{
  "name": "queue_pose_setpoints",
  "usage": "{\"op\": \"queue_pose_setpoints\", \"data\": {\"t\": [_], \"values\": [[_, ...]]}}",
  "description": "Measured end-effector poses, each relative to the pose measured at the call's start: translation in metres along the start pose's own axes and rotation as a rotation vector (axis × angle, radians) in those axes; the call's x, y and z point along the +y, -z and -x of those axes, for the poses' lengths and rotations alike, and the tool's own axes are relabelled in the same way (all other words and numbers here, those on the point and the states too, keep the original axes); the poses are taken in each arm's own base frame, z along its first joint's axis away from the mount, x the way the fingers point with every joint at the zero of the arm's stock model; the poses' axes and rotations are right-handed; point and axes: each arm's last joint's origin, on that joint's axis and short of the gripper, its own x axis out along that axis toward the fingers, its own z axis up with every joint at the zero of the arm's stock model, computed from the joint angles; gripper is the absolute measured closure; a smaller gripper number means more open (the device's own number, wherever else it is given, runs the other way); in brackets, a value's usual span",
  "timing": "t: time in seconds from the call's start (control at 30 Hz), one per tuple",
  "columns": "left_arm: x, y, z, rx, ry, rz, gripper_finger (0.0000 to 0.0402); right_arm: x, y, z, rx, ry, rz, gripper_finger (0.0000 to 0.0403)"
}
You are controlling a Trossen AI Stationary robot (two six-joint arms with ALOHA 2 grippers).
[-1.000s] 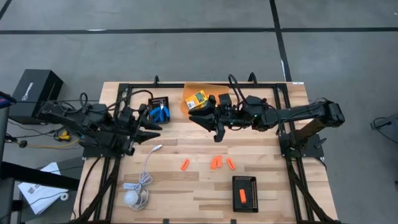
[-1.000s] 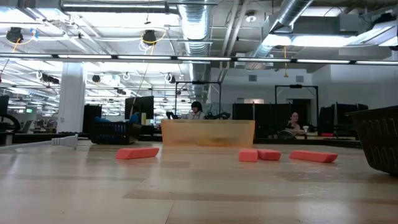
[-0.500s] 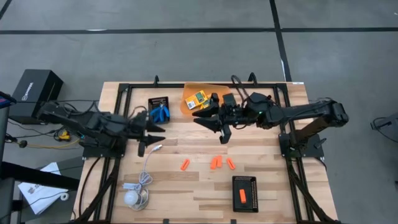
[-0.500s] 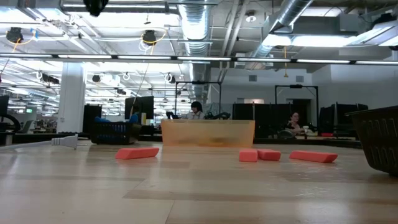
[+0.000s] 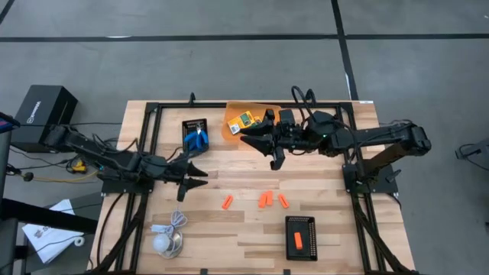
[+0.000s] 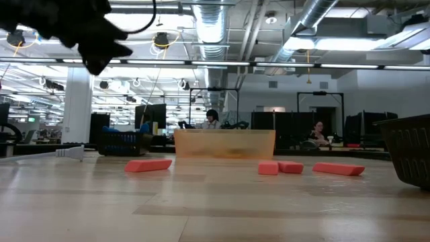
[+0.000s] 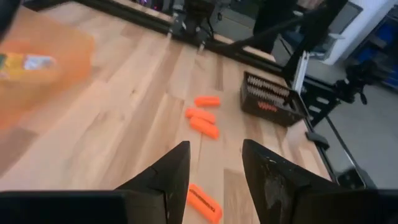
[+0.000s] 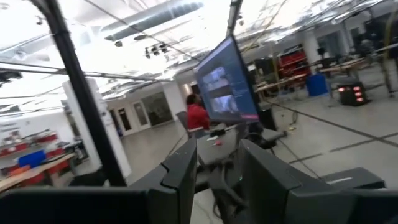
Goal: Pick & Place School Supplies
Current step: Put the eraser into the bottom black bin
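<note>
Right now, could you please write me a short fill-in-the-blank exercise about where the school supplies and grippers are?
1. The blue-handled pliers lie in a black ____ at the table's far side.
2. The number of orange sticks lying loose on the wooden table is ____.
3. One more orange stick lies inside the black tray at the table's ____ edge.
4. The left gripper has its fingers ____ above the bare wood.

Missing words: tray; four; near; open

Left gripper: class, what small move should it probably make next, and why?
Probably lower onto the nearest orange stick. The left gripper is open and empty, hovering just short of that stick, which lies loose on the wooden table.
</note>
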Motion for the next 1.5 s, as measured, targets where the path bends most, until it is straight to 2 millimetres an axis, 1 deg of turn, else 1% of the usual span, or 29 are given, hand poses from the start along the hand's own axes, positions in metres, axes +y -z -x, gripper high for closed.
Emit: {"op": "queue_pose_setpoints", "data": {"t": [0.1,0.23,0.5,0.77,1.17,1.5], "values": [[0.005,0.015,-0.001,0.041,0.040,-0.007,0.0259,-0.006,-0.003,0.000,-0.013,0.023,0.004,0.0291],[0.009,0.028,-0.002,0.055,0.077,-0.005,0.0260,-0.012,-0.004,0.000,-0.016,0.043,0.008,0.0291],[0.007,0.020,-0.002,-0.046,0.125,0.014,0.0263,-0.014,-0.004,0.000,-0.021,0.079,0.009,0.0291],[0.006,0.019,-0.001,-0.057,0.131,0.030,0.0266,-0.015,-0.006,0.000,-0.039,0.106,0.001,0.0291],[0.005,0.017,-0.001,-0.071,0.159,0.039,0.0266,-0.028,-0.013,0.001,-0.075,0.140,-0.007,0.0291],[0.004,0.016,-0.001,-0.075,0.167,0.039,0.0266,-0.028,-0.015,0.001,-0.093,0.135,-0.004,0.0290]]}}
